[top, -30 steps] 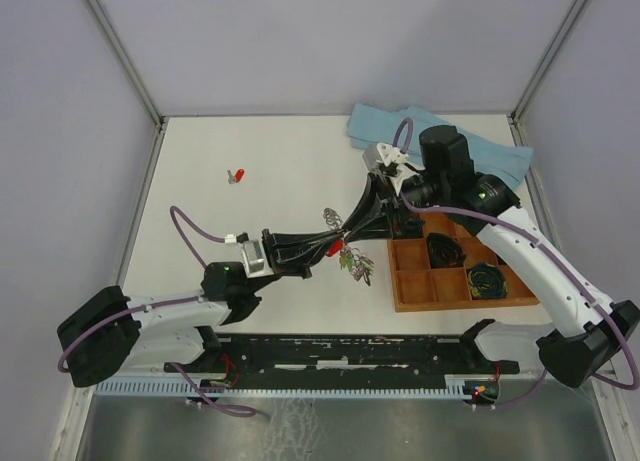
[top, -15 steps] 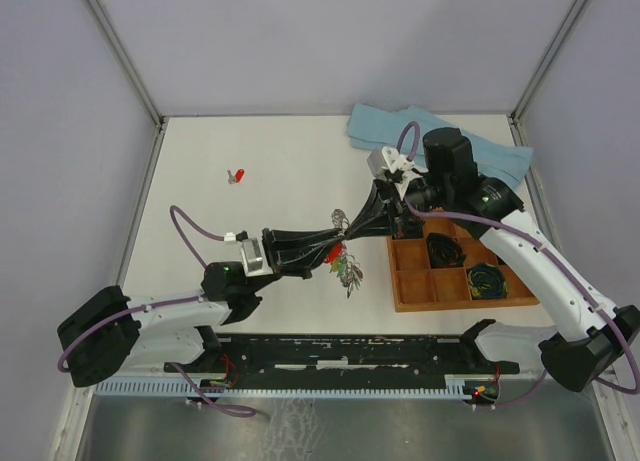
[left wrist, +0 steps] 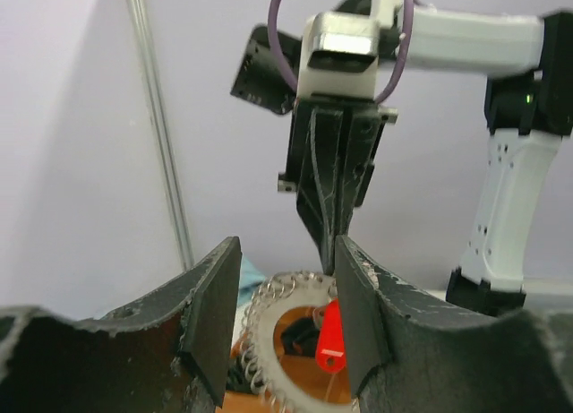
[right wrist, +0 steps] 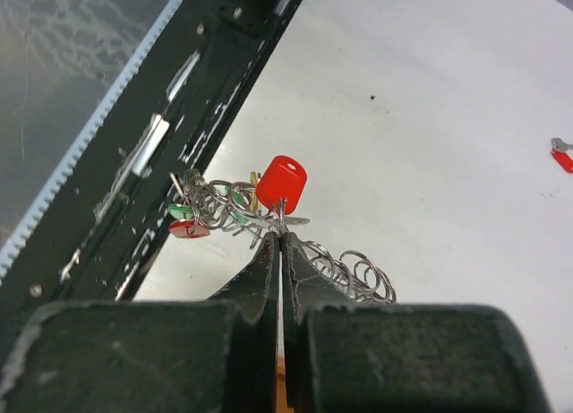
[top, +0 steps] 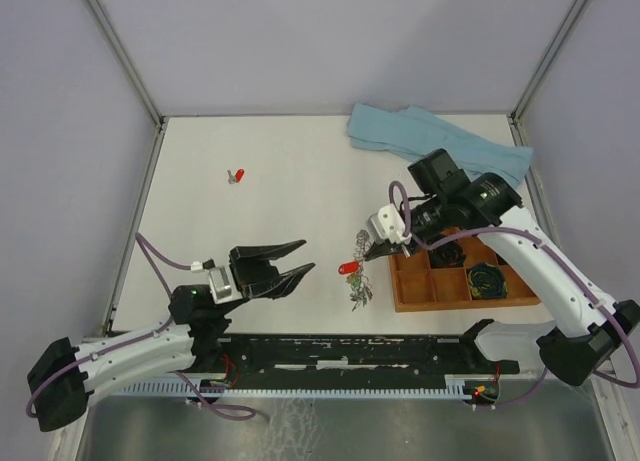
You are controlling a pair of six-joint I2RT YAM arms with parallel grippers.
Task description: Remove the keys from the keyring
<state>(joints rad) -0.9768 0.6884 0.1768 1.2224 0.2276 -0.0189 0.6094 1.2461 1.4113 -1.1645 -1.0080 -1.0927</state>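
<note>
Hanging from the pinching right tool [top: 372, 250], the keyring [top: 359, 277]; left tool [top: 307, 256] splayed, held high, well apart

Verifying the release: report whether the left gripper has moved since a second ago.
Yes. The left gripper has drawn back leftward and toward the near edge, away from the wooden tray, and is now open.
</note>
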